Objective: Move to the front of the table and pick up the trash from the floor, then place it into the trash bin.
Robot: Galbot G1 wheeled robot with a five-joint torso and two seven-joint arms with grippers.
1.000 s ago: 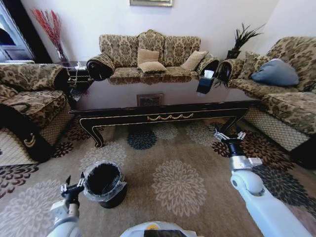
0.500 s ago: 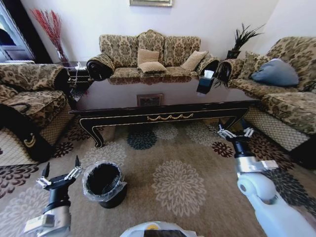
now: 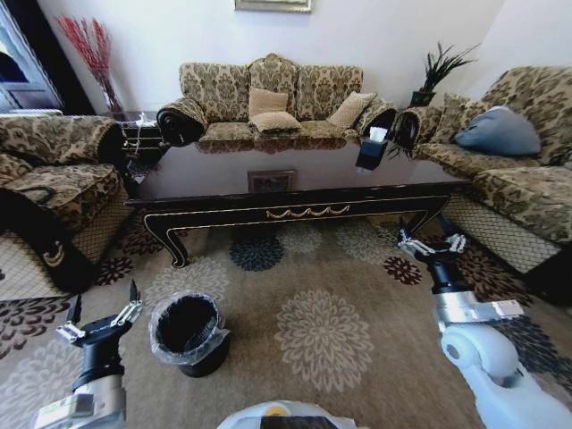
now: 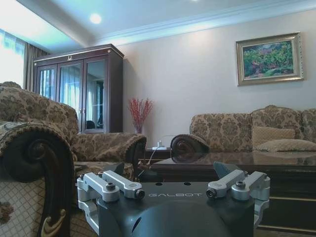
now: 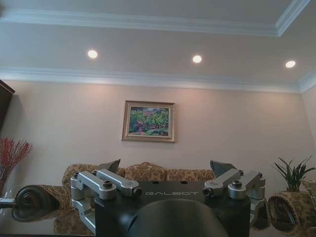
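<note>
The dark glossy table (image 3: 214,183) with gold ornament on its front rail stands across the middle of the head view. The round black trash bin (image 3: 188,332), lined with a clear bag, sits on the carpet at the lower left. My left gripper (image 3: 100,317) is open, pointing forward, just left of the bin and apart from it. My right gripper (image 3: 432,243) is open and raised near the table's right front leg. Both hold nothing. In the left wrist view the open gripper (image 4: 170,170) faces the table (image 4: 276,165). The right wrist view has the gripper (image 5: 165,168) aimed at the wall. The trash is out of view.
A black tissue box (image 3: 372,150) stands on the table's right end. Patterned sofas stand on the left (image 3: 54,179), at the back (image 3: 273,98) and on the right (image 3: 523,170). Open flowered carpet (image 3: 322,335) lies between the bin and the table.
My left gripper has swung left, away from the bin's rim, and now stands wider open. My right gripper has shifted a little to the right. The bin and table have not moved.
</note>
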